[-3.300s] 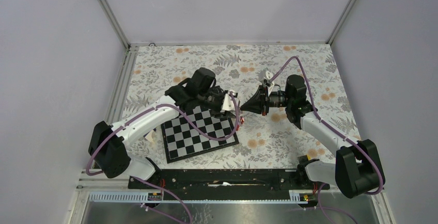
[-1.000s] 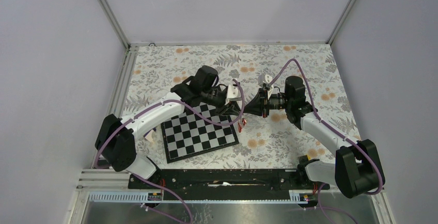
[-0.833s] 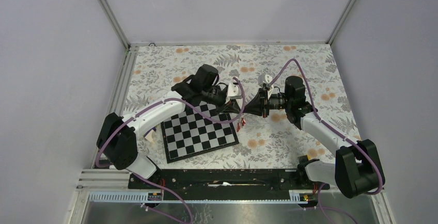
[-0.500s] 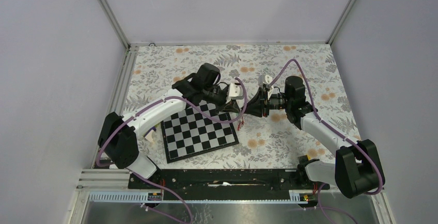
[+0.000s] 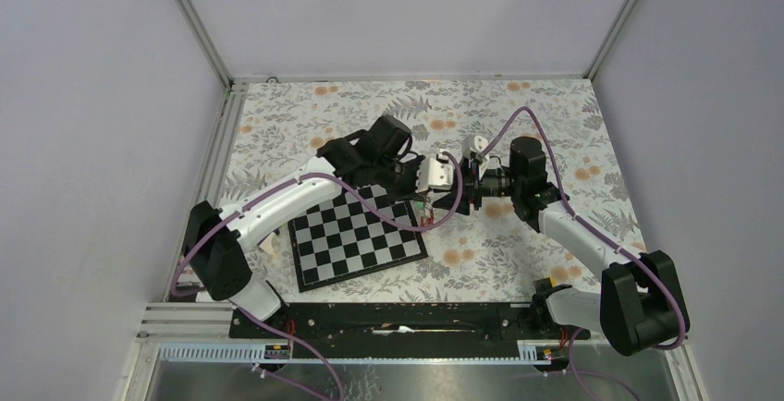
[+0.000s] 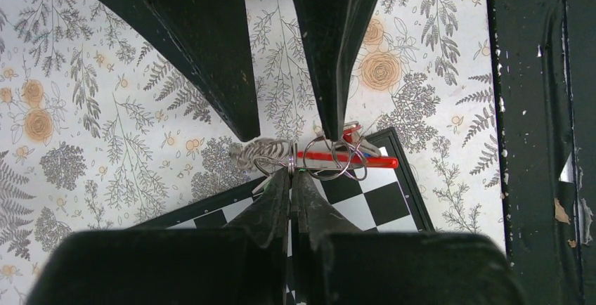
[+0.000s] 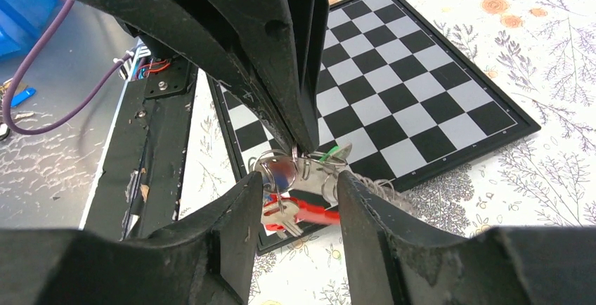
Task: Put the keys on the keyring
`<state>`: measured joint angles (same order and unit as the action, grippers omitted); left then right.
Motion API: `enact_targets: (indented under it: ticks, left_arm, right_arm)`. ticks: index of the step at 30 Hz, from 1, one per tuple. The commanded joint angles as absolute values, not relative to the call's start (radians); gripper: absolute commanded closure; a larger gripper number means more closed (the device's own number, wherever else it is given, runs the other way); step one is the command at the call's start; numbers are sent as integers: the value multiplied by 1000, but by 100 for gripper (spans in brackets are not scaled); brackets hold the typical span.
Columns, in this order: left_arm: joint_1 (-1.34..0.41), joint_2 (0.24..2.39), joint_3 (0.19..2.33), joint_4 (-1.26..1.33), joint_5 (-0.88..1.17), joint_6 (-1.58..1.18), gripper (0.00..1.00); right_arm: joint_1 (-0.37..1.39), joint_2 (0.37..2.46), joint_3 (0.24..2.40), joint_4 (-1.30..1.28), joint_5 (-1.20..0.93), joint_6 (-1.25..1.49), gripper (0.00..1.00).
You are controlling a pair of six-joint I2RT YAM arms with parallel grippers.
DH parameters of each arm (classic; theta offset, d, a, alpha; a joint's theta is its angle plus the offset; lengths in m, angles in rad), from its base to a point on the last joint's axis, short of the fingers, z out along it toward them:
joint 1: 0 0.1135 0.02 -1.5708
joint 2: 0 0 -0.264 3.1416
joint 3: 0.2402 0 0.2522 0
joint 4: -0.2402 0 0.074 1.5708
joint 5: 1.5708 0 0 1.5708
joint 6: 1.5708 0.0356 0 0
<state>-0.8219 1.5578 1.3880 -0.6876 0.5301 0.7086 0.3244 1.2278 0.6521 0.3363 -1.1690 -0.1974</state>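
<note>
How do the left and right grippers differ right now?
The left gripper is shut, its tips pinching the bunch of rings and keys. The right gripper is open, with a finger on either side of that bunch. In the top view the left gripper reaches in from the left and the right gripper from the opposite side. Both meet tip to tip at the bunch, over the chessboard's edge.

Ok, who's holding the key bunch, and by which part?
Left gripper, pinching a wire ring of the key bunch; right gripper stands open around it.
</note>
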Motion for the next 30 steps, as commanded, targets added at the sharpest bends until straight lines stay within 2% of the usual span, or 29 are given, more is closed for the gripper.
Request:
enact_targets:
  ticks: [1,14,24,30]
  left_arm:
    - [-830,1563,1462,-672,496,653,100]
    - [-834,1579,1466,-670,531,635,100]
    - [-834,1587,1464,-670,538,634,100]
    - [-834,1590,1466,-670,532,635,100]
  right_arm:
    - [327,1223,646,446,-1194,-136,50]
    - [342,1273,631,541,-1208,-49,66]
    - [353,1297,632,564,-1212,-24,74]
    - [358,1306,633,565,-1213,-22,76]
